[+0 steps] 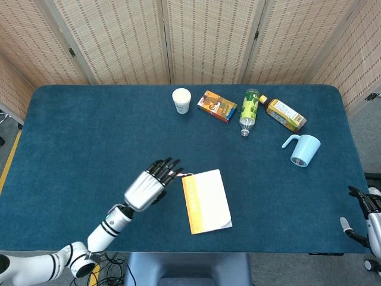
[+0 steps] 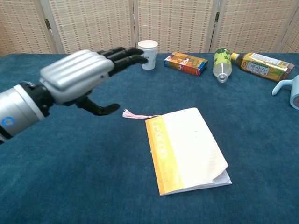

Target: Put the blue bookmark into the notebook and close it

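Observation:
The notebook (image 1: 206, 201) (image 2: 186, 150) lies closed on the blue table, its cover white with an orange spine strip facing left. A pink tassel (image 2: 133, 115) (image 1: 180, 174) sticks out at its top left corner; the blue bookmark itself is hidden inside. My left hand (image 1: 148, 185) (image 2: 80, 76) hovers to the left of the notebook, fingers spread and holding nothing. My right hand (image 1: 366, 210) shows only at the right edge of the head view, off the table, with nothing in it.
Along the far side stand a white paper cup (image 1: 181, 100), an orange snack box (image 1: 216, 106), a lying green bottle (image 1: 249, 111) and a lying yellow bottle (image 1: 286, 114). A light blue mug (image 1: 303, 150) lies on its side at the right.

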Motion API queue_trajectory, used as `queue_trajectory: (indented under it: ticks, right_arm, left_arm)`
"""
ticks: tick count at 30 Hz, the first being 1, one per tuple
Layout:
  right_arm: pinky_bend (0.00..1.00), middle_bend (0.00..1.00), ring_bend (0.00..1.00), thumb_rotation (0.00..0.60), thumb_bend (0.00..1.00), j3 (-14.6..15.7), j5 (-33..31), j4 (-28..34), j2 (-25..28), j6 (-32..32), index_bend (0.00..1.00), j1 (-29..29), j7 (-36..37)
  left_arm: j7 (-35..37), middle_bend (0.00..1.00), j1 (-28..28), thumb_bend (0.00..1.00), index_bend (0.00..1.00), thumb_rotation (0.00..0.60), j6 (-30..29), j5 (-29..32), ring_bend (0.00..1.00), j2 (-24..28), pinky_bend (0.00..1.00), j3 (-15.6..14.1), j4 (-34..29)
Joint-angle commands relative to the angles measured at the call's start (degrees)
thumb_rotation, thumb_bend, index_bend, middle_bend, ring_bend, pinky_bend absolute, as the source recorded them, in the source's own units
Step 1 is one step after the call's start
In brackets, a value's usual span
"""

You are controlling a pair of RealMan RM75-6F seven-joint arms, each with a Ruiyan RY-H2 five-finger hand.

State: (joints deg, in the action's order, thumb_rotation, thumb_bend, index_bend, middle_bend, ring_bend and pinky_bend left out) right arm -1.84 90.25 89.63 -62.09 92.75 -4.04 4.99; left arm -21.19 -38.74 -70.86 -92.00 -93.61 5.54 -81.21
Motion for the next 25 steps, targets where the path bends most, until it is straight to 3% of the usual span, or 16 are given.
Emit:
queue_trajectory:
  ticks: [1,7,12,25]
  right_arm:
    - [0.23,0.29,0.27,0.6,0.25,0.05,0.53,-0.04,0.43,-1.1,0.17,0.9,-0.34]
    - [0.22,0.22,0.16,0.6,0.25,-0.09,1.42,0.05,0.7,-2.88,0.11,2.65,-0.97]
    - [0.17,0.16,0.11,0.6,0.25,-0.19,1.48,0.36,0.55,-4.35,0.06,3.85,-1.55]
    - [0.15,0.14,0.1,0.6,0.25,-0.38,0.79,0.93,-0.2,-6.24,0.05,5.53,-2.03]
  left_arm:
    - [2.9,0.03,6.34,0.35,0.09,0.6,-2.77,7.74,0.02,6.23,0.21,0.28,-5.92]
    - [5.33,0.03,13.34,0.35,0.09,0.6,-6.14,15.32,0.02,13.06,0.21,-0.07,-9.85]
    - [6.71,0.03,18.22,0.35,0.1,0.6,-8.98,17.67,0.02,16.95,0.21,-1.69,-11.34]
    - [7.98,0.03,27.07,0.35,0.11,0.6,-19.06,9.33,0.02,20.5,0.21,-6.63,-15.12]
